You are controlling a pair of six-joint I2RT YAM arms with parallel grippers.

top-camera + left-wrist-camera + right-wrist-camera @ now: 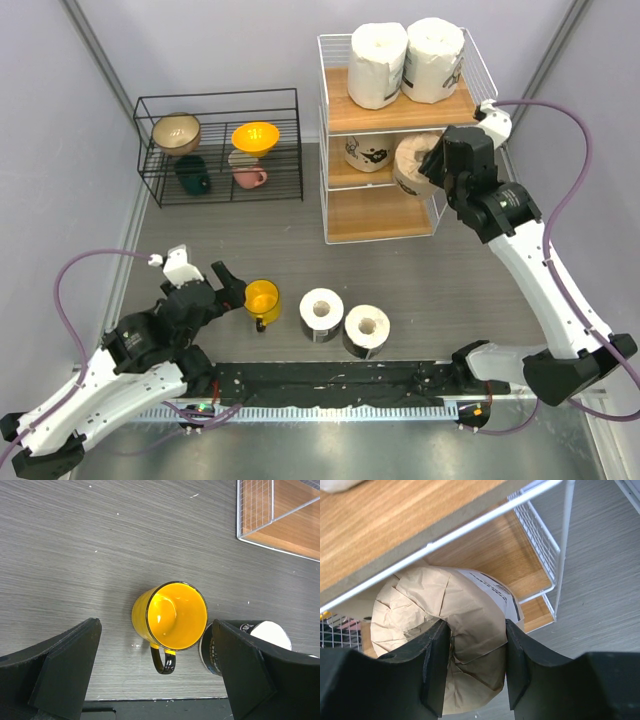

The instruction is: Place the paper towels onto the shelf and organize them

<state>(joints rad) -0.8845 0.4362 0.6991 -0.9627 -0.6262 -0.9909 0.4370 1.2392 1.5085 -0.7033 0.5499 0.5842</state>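
Observation:
The white wire shelf [375, 215] stands at the back right. Two white paper towel rolls [378, 65] [433, 60] stand on its top board. On the middle board lies a roll with a dark print [367, 152]. Beside it my right gripper [432, 168] is shut on a beige-brown roll [413, 160] at the tier's right opening. In the right wrist view the gripper [476, 667] pinches the crumpled paper end of this roll [465, 610] under the shelf's top board [380, 520]. Two dark-wrapped rolls [321, 314] [367, 331] stand on the table. My left gripper [232, 285] [156, 630] is open and empty.
A yellow cup [262, 298] [175, 615] stands on the table beyond my left gripper's open fingers, next to a dark-wrapped roll [265, 632]. A low black wire rack [220, 145] with bowls and mugs stands at the back left. A black strip [330, 380] runs along the near edge.

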